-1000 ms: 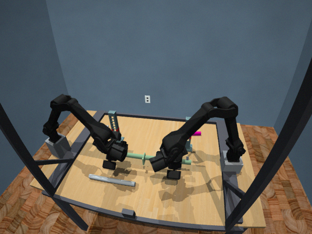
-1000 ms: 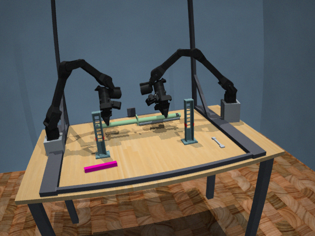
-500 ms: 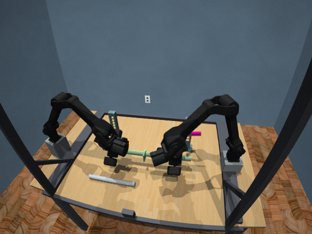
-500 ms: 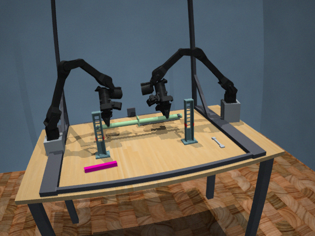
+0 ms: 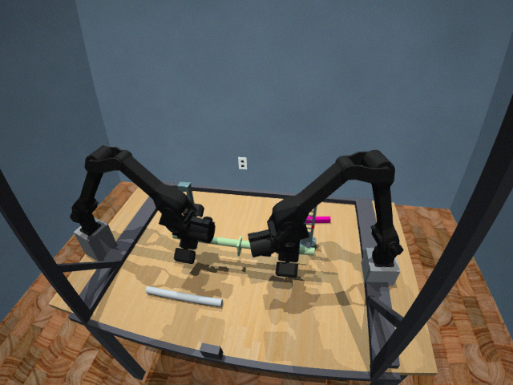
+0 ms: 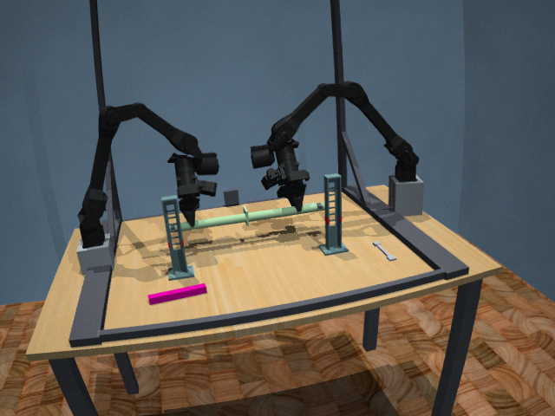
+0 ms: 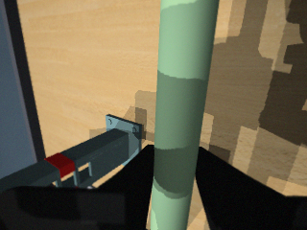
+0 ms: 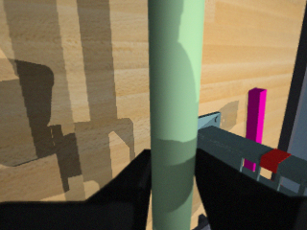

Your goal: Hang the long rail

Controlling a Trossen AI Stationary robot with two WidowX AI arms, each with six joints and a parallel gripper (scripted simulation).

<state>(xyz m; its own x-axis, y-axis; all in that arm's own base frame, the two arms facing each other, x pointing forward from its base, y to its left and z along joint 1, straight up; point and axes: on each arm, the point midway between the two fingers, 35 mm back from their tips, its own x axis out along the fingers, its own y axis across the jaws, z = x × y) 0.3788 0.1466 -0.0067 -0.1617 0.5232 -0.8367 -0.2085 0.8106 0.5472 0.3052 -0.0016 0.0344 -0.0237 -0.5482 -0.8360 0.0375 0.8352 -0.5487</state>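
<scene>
"Blue walls (image 5: 264, 83) (image 6: 224, 58) stand behind the light wooden table (image 5: 244, 331) (image 6: 269, 277). Where is the long rail?"

"The long, round, pale green rail (image 5: 225, 241) (image 6: 269, 215) (image 7: 184, 62) (image 8: 177, 72) is up above the table. Both robot hands have it."

"What is the left gripper (image 5: 188, 241) (image 6: 299, 208) (image 7: 173, 151) doing?"

"It is closed on the rail, one finger on each side. The right gripper (image 5: 288, 249) (image 6: 192, 223) (image 8: 172, 155) pinches it too, nearer the other end."

"Are the ends by the posts?"

"Yes, near the blue-gray left post (image 6: 333, 243) (image 7: 96, 155) and its match, the right post (image 6: 179, 263) (image 8: 230, 144). Each stands up straight, with slots like a ladder. In the outside view, the rail's ends show higher than the red marks. I can't tell if the hooks touch the posts."

"What else is there?"

"A bright pink, square-sided bar (image 5: 321, 219) (image 6: 177, 293) (image 8: 255, 120) lies near the right post. A small gray wrench (image 6: 384, 250) lies near the left one. From the top, I see a smooth, pale gray tube (image 5: 184, 296) lying flat on the table, apart from the rail."
</scene>
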